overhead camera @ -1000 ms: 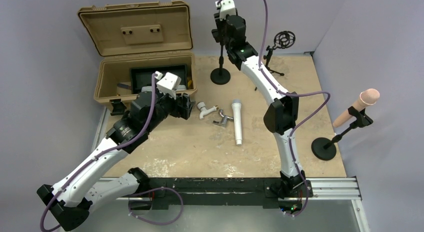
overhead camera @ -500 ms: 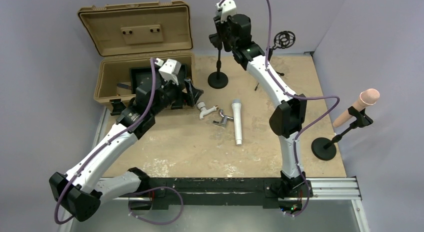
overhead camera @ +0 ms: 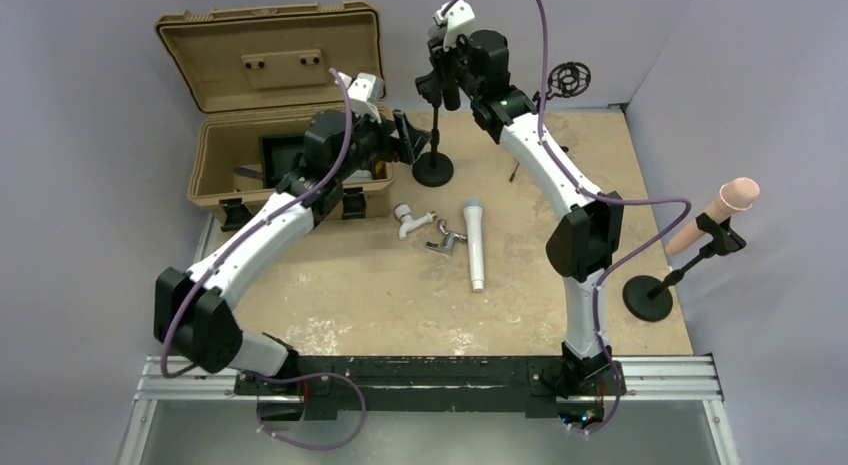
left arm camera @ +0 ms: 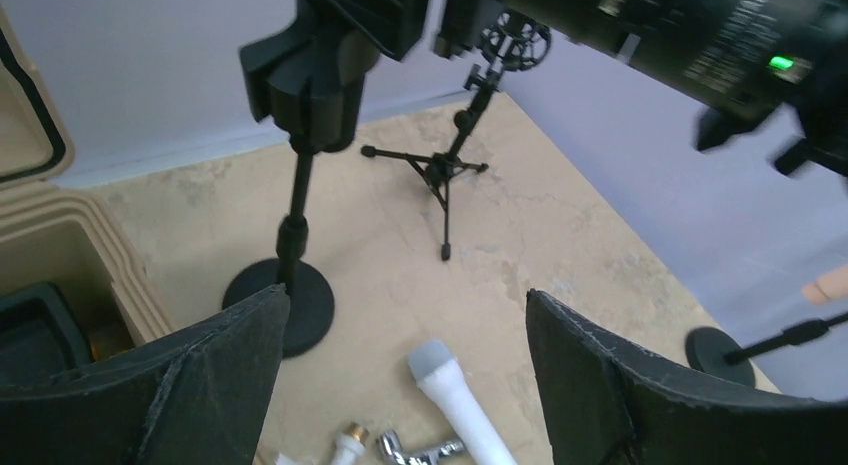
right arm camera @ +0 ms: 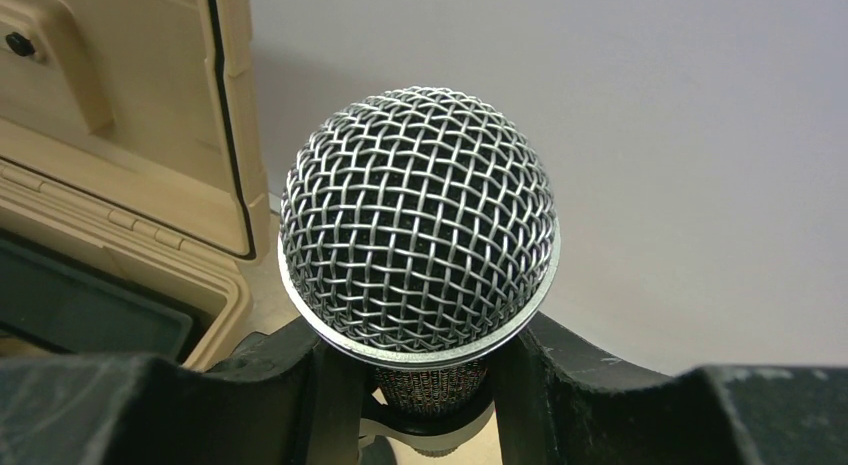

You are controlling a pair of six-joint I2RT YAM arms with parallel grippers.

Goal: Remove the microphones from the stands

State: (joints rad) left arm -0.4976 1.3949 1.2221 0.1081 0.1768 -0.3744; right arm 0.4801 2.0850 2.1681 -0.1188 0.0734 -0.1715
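The microphone (right arm camera: 418,220), with a silver mesh head, sits at the top of the black stand (overhead camera: 437,135). My right gripper (right arm camera: 425,385) is shut on its body just below the head. From above, the microphone's lower body and the stand's clip show beside the right gripper. In the left wrist view the clip (left arm camera: 312,75) shows above the pole and the round base (left arm camera: 290,305). My left gripper (overhead camera: 413,140) is open with nothing between its fingers. It hovers just left of the stand's pole, and its left finger (left arm camera: 215,375) is near the base.
An open tan case (overhead camera: 290,175) stands at the back left. A white microphone (overhead camera: 476,240) and faucet parts (overhead camera: 425,228) lie mid-table. A small tripod with a shock mount (overhead camera: 560,85) stands at the back. A second stand holding a peach microphone (overhead camera: 715,220) is at the right.
My left arm has swung away from the case front and up toward the stand. The right gripper and the stand top have shifted slightly left, and the base has slid a little.
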